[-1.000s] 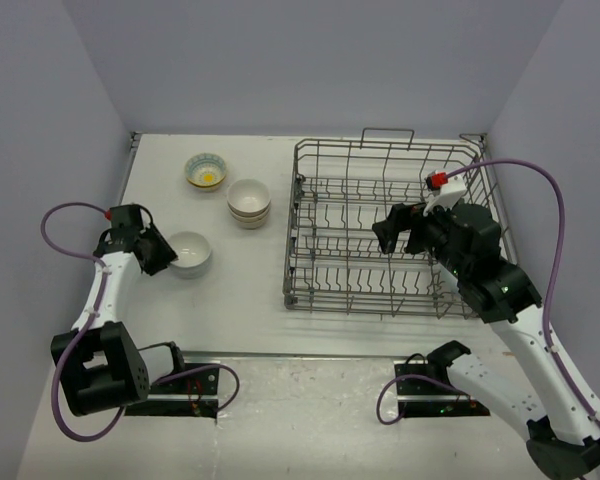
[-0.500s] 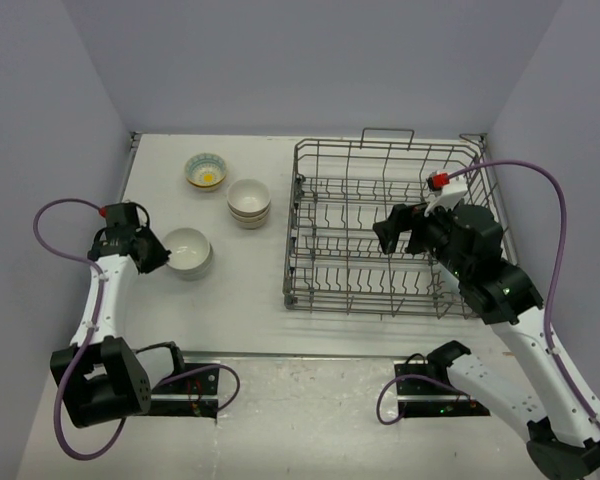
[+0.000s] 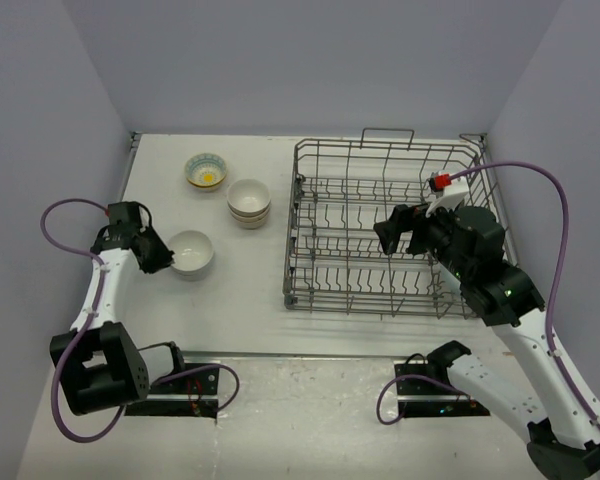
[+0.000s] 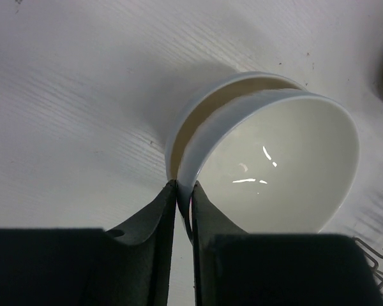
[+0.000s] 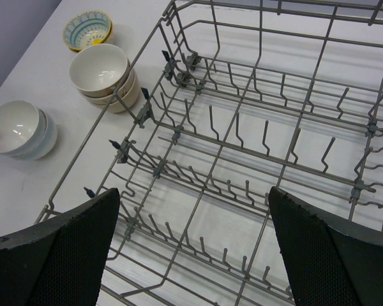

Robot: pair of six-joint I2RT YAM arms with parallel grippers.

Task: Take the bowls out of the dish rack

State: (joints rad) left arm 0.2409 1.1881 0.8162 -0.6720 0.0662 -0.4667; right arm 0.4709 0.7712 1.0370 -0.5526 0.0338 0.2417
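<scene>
My left gripper [image 4: 185, 188] is shut on the near rim of a white bowl [image 4: 281, 166], which tilts inside a second bowl [image 4: 198, 105] under it. From above, that pair [image 3: 191, 252] rests on the table left of the dish rack [image 3: 298, 230], with the left gripper [image 3: 160, 255] at its left edge. My right gripper [image 5: 193, 194] hangs open above the wire rack [image 5: 242, 146], with nothing between its fingers. A white bowl shows partly in the rack, under my right arm.
A stack of beige bowls [image 3: 249, 202] and a patterned bowl with a yellow inside [image 3: 206, 170] stand behind the white pair. The rack's looped handle [image 3: 388, 132] sticks up at the far side. Walls enclose the table on three sides.
The left gripper's jaws have closed onto the white bowl's rim, and the left arm has shifted slightly. The right arm has stayed still above the rack.
</scene>
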